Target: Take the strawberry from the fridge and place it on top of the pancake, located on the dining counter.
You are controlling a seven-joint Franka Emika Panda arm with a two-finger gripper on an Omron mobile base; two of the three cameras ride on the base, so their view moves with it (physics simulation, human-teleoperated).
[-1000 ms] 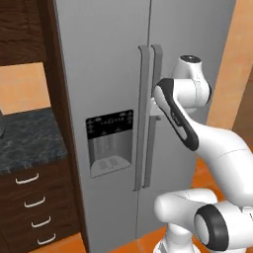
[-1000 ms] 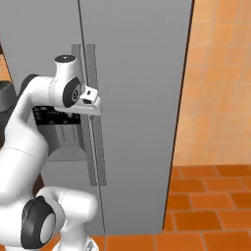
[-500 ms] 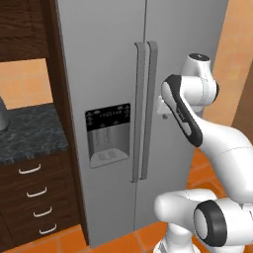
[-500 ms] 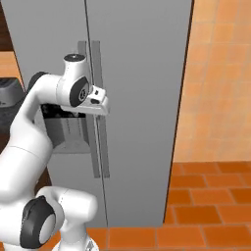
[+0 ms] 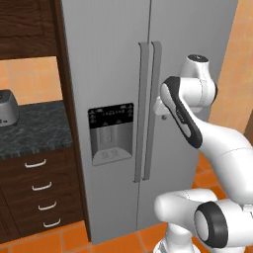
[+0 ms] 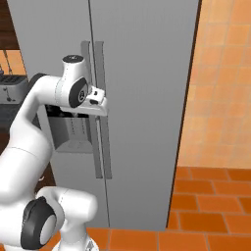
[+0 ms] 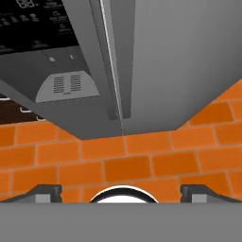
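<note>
The fridge [image 5: 113,74] stands tall and grey with both doors closed, two long vertical handles [image 5: 148,108] at the middle and a black dispenser panel [image 5: 111,131] on the left door. My gripper [image 6: 97,104] hovers just in front of the handles at mid height, pointing down along the doors. In the hand view the fingertips [image 7: 47,191] stand far apart, so the gripper [image 7: 121,193] is open with nothing between them; the bottom of the fridge [image 7: 156,61] and the floor lie below. The strawberry is hidden. The pancake and the dining counter are out of view.
A dark-topped wall counter [image 5: 29,131] with dark wood drawers [image 5: 39,192] adjoins the fridge on the left, with a grey appliance [image 5: 6,107] on it. An orange tiled wall [image 6: 220,83] stands to the right, and orange floor tiles [image 7: 132,165] lie below.
The whole picture has shifted slightly as the base moved, bringing the grey appliance into the left view. The hand stays by the fridge handles, at about the same height, still open.
</note>
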